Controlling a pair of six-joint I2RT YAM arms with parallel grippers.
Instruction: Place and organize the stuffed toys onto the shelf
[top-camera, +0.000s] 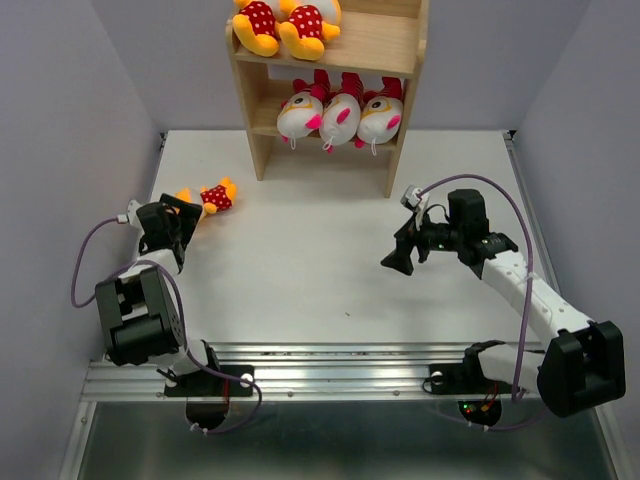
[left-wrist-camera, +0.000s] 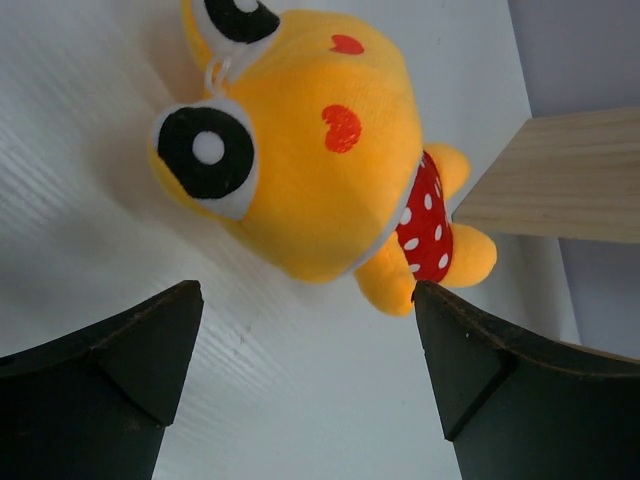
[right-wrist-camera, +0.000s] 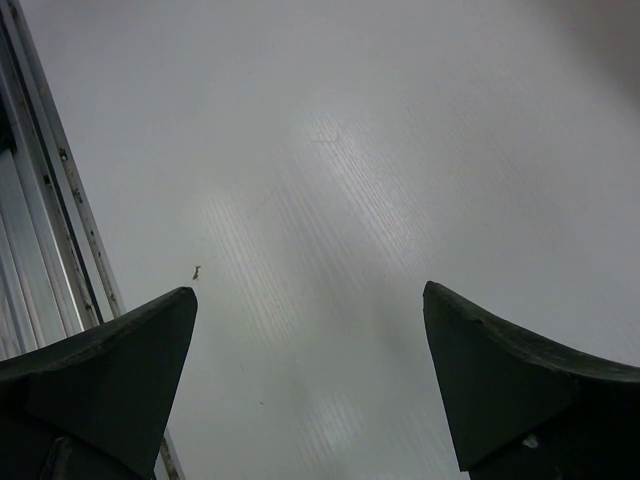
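A wooden shelf (top-camera: 400, 55) stands at the back of the table. Two yellow-orange toys (top-camera: 285, 25) in red dotted shirts lie on its upper board. Three white-headed toys (top-camera: 340, 118) with pink ears lie side by side on the board below. One more yellow-orange toy (top-camera: 212, 196) lies on the table at the left; the left wrist view shows it close up (left-wrist-camera: 300, 160). My left gripper (top-camera: 180, 215) is open, its fingertips just short of that toy and not touching it. My right gripper (top-camera: 398, 260) is open and empty above bare table.
A corner of the wooden shelf (left-wrist-camera: 555, 180) shows at the right of the left wrist view. The metal rail (top-camera: 330, 375) runs along the table's near edge and shows at the left of the right wrist view (right-wrist-camera: 50, 200). Grey walls enclose the table.
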